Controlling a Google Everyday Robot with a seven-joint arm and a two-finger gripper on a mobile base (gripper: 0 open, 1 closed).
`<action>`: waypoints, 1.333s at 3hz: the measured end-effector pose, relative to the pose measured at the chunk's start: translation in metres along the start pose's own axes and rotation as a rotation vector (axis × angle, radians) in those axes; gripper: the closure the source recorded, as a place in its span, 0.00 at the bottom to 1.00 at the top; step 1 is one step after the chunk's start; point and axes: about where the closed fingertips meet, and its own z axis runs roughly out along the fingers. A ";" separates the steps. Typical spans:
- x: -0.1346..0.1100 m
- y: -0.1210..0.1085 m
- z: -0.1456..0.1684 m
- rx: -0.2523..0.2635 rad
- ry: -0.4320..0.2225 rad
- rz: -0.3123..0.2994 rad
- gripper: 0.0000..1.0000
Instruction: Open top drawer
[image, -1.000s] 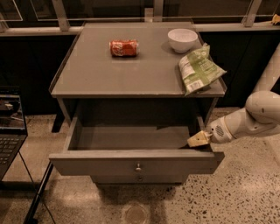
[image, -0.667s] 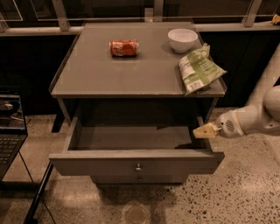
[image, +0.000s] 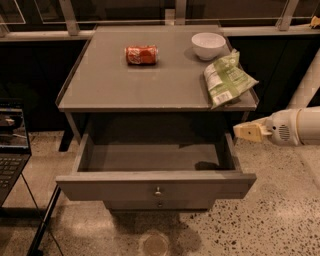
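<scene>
The top drawer (image: 155, 186) is a wide grey flat front with one small round metal knob (image: 158, 191) at centre. It stands pulled well out from the grey cabinet, and its shallow grey box (image: 150, 156) shows nothing inside. My gripper (image: 244, 131), cream-coloured fingers on a white arm, hangs just right of the drawer's right wall, above its rim and apart from it. It holds nothing. A narrower drawer front with a small knob (image: 159, 204) shows just below the top drawer.
On the cabinet top (image: 110, 85) lie a red can (image: 141, 54) on its side, a white bowl (image: 208, 45) and a green chip bag (image: 226, 79) overhanging the right edge. A laptop (image: 11, 150) stands at the left. The floor is speckled.
My gripper has moved up and to the right, out from the drawer's right front corner to a spot beside its right wall. The drawer has stayed open.
</scene>
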 end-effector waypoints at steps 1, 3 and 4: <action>0.000 0.000 0.000 0.000 0.000 0.000 0.57; 0.000 0.000 0.000 0.000 0.000 0.000 0.13; 0.000 0.000 0.000 0.000 0.000 0.000 0.00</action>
